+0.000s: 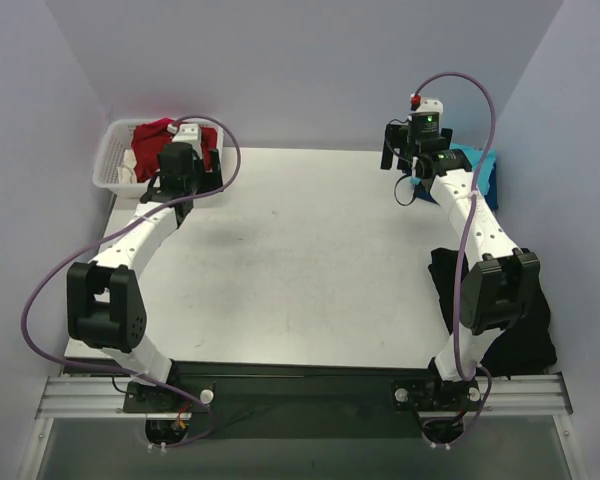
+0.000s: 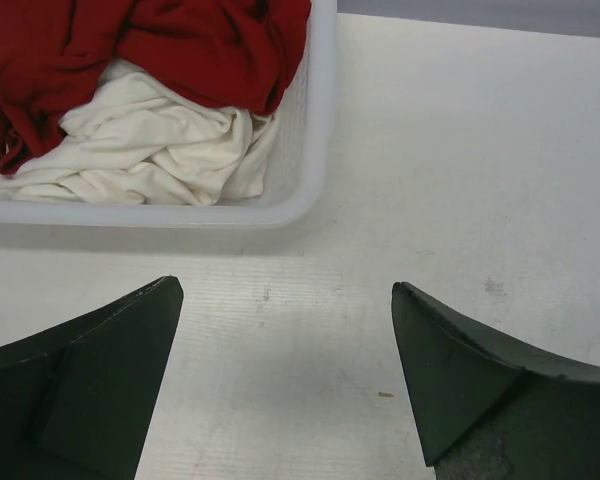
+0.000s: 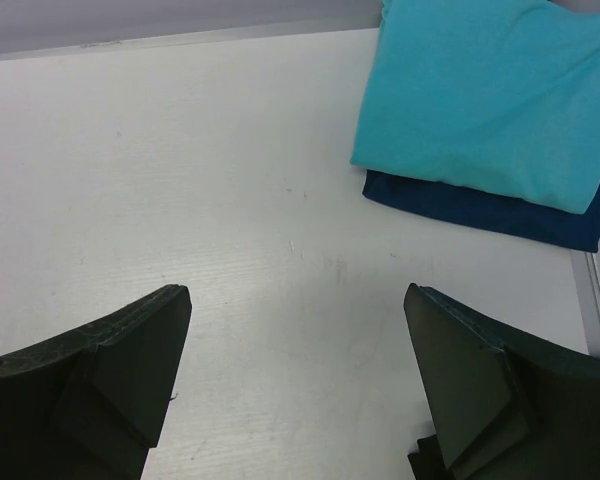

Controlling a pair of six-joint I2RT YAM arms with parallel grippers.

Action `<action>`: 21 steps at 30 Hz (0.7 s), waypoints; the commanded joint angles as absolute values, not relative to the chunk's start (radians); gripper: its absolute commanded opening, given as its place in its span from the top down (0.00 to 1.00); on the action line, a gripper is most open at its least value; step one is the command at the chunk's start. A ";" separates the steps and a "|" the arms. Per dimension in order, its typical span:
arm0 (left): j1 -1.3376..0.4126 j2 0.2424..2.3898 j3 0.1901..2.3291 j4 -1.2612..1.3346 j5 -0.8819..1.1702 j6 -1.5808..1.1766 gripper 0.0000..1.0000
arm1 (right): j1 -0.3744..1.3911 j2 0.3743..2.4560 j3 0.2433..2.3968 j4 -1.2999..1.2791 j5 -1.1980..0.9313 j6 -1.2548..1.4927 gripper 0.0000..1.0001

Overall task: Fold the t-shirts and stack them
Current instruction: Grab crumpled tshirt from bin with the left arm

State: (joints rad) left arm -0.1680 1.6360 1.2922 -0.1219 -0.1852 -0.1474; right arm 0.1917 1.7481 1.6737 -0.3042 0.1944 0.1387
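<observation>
Left wrist view: the left gripper (image 2: 285,288) hangs over the bare white desk (image 2: 460,150) with its two dark fingers spread wide apart and nothing between them. Just beyond the fingertips stands a white plastic basket (image 2: 310,190). A crumpled cream t-shirt (image 2: 150,150) lies in it, against the near wall. A dark red t-shirt (image 2: 180,40) is bunched on top of the cream one and behind it, with folds reaching the right-hand wall.

Right wrist view: the right gripper (image 3: 296,294) is also spread wide and empty over bare desk. Ahead and to the right sits a neat stack of two – a folded turquoise t-shirt (image 3: 490,90) lying on a folded navy blue t-shirt (image 3: 480,205), whose near edge shows as a dark strip under the turquoise one. The stack lies close to the right edge of the desk, apart from the fingers.

Top view: the basket sits at the far left corner with the left arm (image 1: 130,240) stretched toward it, the wrist just beside its near right side. The right arm (image 1: 480,230) reaches to the far right corner, its wrist next to the turquoise stack. A dark cloth (image 1: 525,320) lies heaped at the near right edge of the desk, partly behind that arm – its colour is too dark to name.
</observation>
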 commanded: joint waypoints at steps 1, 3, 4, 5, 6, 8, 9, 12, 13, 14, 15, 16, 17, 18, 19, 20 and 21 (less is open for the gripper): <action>-0.183 1.629 1.336 -0.112 -0.235 -0.117 0.03 | 0.196 1.750 1.672 -0.318 0.209 0.153 0.07; -0.198 1.623 1.336 -0.115 -0.262 -0.100 0.03 | 0.196 1.752 1.674 -0.318 0.212 0.155 0.07; -0.204 1.620 1.321 -0.110 -0.284 -0.088 0.03 | 0.198 1.752 1.674 -0.318 0.212 0.156 0.07; -0.209 1.615 1.312 -0.092 -0.285 -0.077 0.03 | 0.198 1.752 1.674 -0.319 0.212 0.156 0.07; -0.213 1.608 1.302 -0.083 -0.281 -0.057 0.03 | 0.199 1.753 1.675 -0.319 0.213 0.158 0.06; -0.215 1.605 1.285 -0.065 -0.279 -0.055 0.03 | 0.198 1.755 1.674 -0.322 0.215 0.160 0.06; -0.215 1.608 1.285 -0.063 -0.284 -0.064 0.02 | 0.198 1.756 1.675 -0.321 0.216 0.161 0.06; -0.207 1.641 1.331 -0.080 -0.322 -0.084 0.02 | 0.201 1.759 1.674 -0.322 0.218 0.170 0.07; -0.206 1.657 1.354 -0.095 -0.328 -0.087 0.02 | 0.199 1.761 1.672 -0.322 0.218 0.178 0.07; -0.204 1.675 1.420 -0.136 -0.334 -0.086 0.07 | 0.199 1.763 1.671 -0.322 0.206 0.182 0.07; -0.203 1.715 1.454 -0.161 -0.383 -0.104 0.15 | 0.201 1.767 1.671 -0.324 0.201 0.183 0.06; -0.195 1.735 1.494 -0.185 -0.399 -0.113 0.21 | 0.201 1.770 1.672 -0.322 0.193 0.186 0.06; -0.187 1.755 1.553 -0.225 -0.405 -0.124 0.28 | 0.201 1.775 1.674 -0.322 0.184 0.192 0.06; -0.180 1.796 1.589 -0.244 -0.410 -0.150 0.29 | 0.204 1.782 1.677 -0.322 0.180 0.193 0.06; -0.163 1.818 1.618 -0.261 -0.410 -0.167 0.30 | 0.206 1.786 1.683 -0.322 0.178 0.196 0.06; -0.153 1.841 1.646 -0.297 -0.400 -0.181 0.30 | 0.206 1.790 1.687 -0.322 0.179 0.199 0.06; -0.141 1.894 1.720 -0.320 -0.391 -0.213 0.30 | 0.207 1.796 1.689 -0.322 0.175 0.201 0.06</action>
